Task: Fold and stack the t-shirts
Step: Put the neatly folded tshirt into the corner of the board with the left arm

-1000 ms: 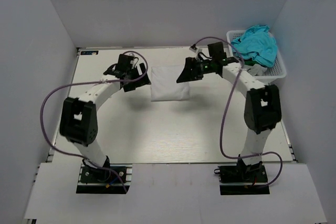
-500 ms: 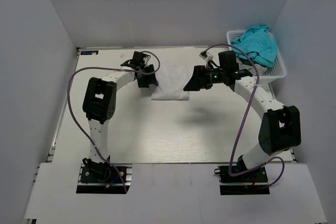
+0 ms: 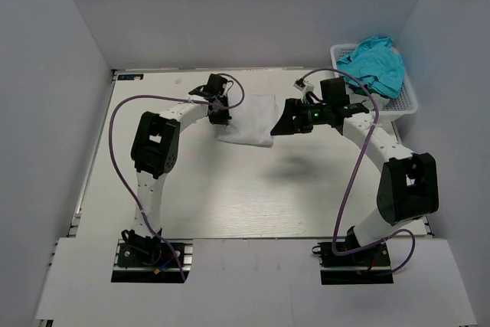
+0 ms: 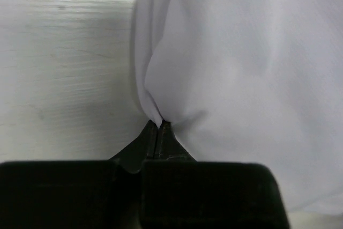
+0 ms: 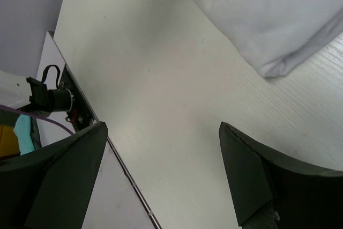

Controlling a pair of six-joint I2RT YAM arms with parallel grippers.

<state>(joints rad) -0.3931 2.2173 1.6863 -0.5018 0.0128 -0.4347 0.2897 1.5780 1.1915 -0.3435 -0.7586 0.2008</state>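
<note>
A folded white t-shirt [image 3: 251, 118] lies at the back middle of the table. My left gripper [image 3: 221, 116] is at its left edge, jaws shut on a pinch of the cloth; in the left wrist view the fold of the t-shirt [image 4: 241, 68] rises straight out of the gripper's [image 4: 159, 124] closed tips. My right gripper [image 3: 280, 125] hovers at the shirt's right edge, wide open and empty. In the right wrist view only bare table shows between that gripper's [image 5: 162, 126] fingers, with a corner of the t-shirt [image 5: 268, 14] at the upper right.
A white basket [image 3: 406, 103] at the back right corner holds bunched turquoise cloth [image 3: 374, 63]. Grey walls close in the table on three sides. The table's edge strip [image 5: 86, 108] runs past the right gripper's left finger.
My left arm swung right to the shirt's left edge and its jaws closed on the cloth, tugging that side slightly askew. The right gripper drifted a little right and stayed open.
</note>
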